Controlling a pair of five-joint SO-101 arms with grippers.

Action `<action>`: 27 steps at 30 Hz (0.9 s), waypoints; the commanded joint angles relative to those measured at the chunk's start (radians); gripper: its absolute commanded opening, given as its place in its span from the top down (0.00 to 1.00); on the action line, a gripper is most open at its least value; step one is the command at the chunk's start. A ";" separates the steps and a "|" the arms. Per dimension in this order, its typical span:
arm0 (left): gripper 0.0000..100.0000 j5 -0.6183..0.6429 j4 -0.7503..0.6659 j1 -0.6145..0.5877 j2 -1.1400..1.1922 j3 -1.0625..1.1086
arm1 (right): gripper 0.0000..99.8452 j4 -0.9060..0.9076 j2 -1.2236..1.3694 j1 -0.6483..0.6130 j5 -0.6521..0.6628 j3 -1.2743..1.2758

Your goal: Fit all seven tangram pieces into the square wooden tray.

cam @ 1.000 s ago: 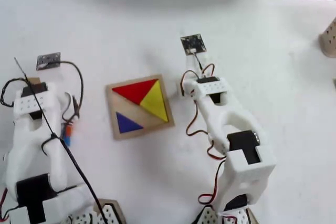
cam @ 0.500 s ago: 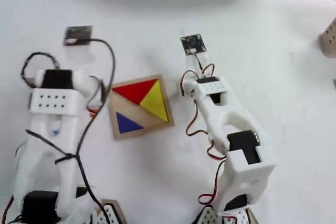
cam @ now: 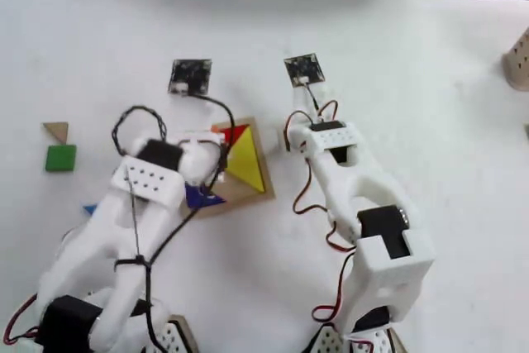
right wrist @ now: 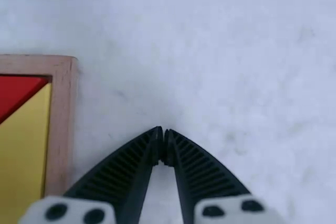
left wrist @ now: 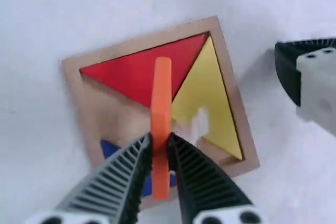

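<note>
Inside the wooden tray (left wrist: 136, 45), room is left on the bare floor between the red triangle (left wrist: 126, 74), yellow triangle (left wrist: 212, 93) and blue piece (left wrist: 110, 149), though the left gripper (left wrist: 160, 139) with its upright orange piece (left wrist: 161, 93) hangs over it, and the right gripper (right wrist: 163, 132), fingers together, blocks the table just right of the tray's rim.

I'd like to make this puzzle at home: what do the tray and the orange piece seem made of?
The tray looks like pale unpainted wood: its rim and bare floor are matte tan. The orange piece, held on edge in the left tool, has a smooth, even, opaque colour; likely painted wood, but no grain shows, so plastic is possible.
</note>
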 commanded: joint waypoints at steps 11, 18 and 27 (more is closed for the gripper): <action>0.97 0.068 -0.290 -0.116 -0.044 0.195 | 0.98 -0.015 -0.008 0.008 0.014 -0.041; 0.80 0.066 -0.124 -0.114 -0.044 0.196 | 0.98 -0.015 -0.008 0.007 0.014 -0.041; 0.79 0.064 -0.124 -0.179 -0.054 0.186 | 0.98 -0.015 -0.008 0.007 0.014 -0.041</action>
